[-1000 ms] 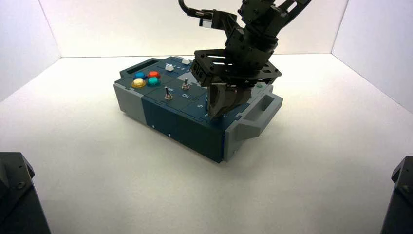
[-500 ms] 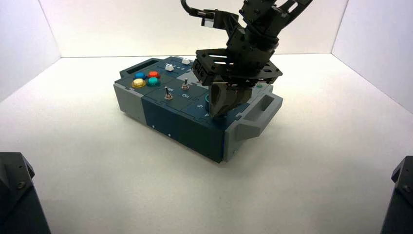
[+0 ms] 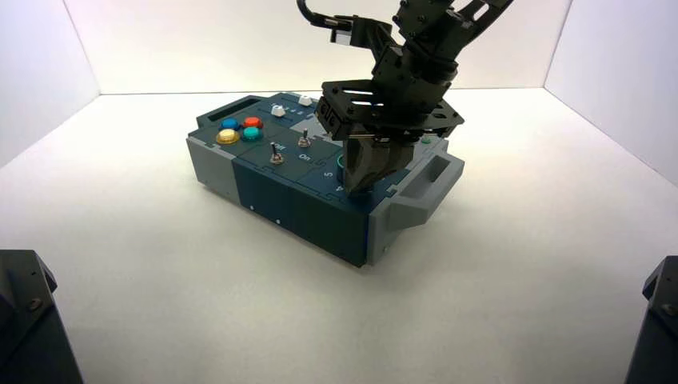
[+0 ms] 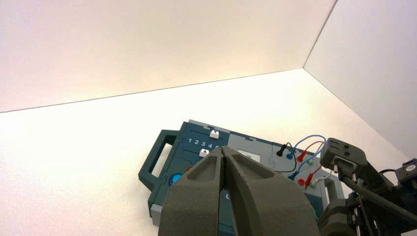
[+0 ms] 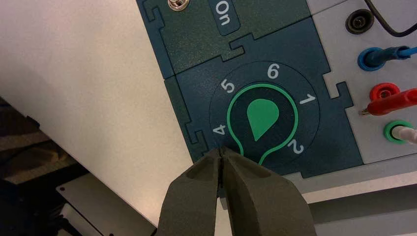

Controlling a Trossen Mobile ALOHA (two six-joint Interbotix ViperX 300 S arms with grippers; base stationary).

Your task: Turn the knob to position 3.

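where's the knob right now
The knob sits near the box's front right corner, ringed by numerals, directly under the right gripper, left of the wire sockets.

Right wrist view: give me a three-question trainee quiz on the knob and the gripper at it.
1. True or false: the right gripper has its fingers shut.
2. Which dial numeral do those fingers hide beside the black teardrop knob with the teal-green top? A 3, B 5, C 6.
3. Fill in: the knob's tip points between the white numeral 4 and ___.
Key: 1 true; 2 A; 3 the white numeral 2.
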